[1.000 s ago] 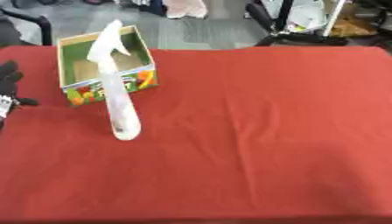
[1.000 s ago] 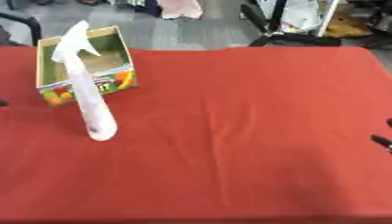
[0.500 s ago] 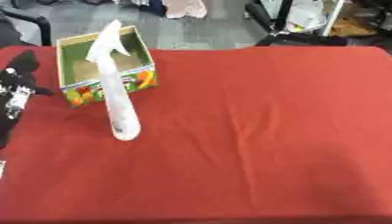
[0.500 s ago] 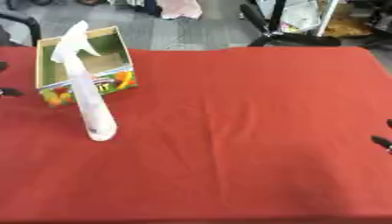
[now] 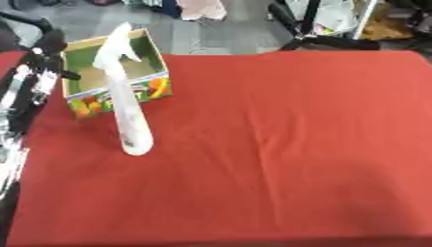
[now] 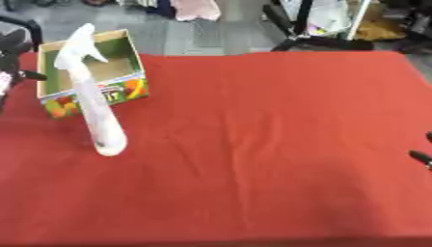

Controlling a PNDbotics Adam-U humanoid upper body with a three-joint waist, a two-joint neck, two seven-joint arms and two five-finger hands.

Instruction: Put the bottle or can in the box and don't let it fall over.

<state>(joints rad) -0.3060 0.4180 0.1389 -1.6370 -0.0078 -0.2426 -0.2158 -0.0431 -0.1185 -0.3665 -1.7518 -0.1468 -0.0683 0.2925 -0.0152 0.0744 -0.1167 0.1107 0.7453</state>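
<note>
A tall white spray bottle stands upright on the red cloth, its trigger head showing in front of the box. The box is open cardboard with fruit print on its front and sits at the far left, just behind the bottle. My left hand reaches in from the left edge, fingers stretched up along the box's left side, a short way left of the bottle and holding nothing. Of my right hand only a dark fingertip shows at the right edge, far from the bottle.
The red cloth covers the whole table, wide and flat to the right of the bottle. Beyond the far edge stand black chair legs and clutter on a grey floor.
My left hand has come up from the left edge toward the box and now lies alongside it. Bottle, box and right fingertip have not moved.
</note>
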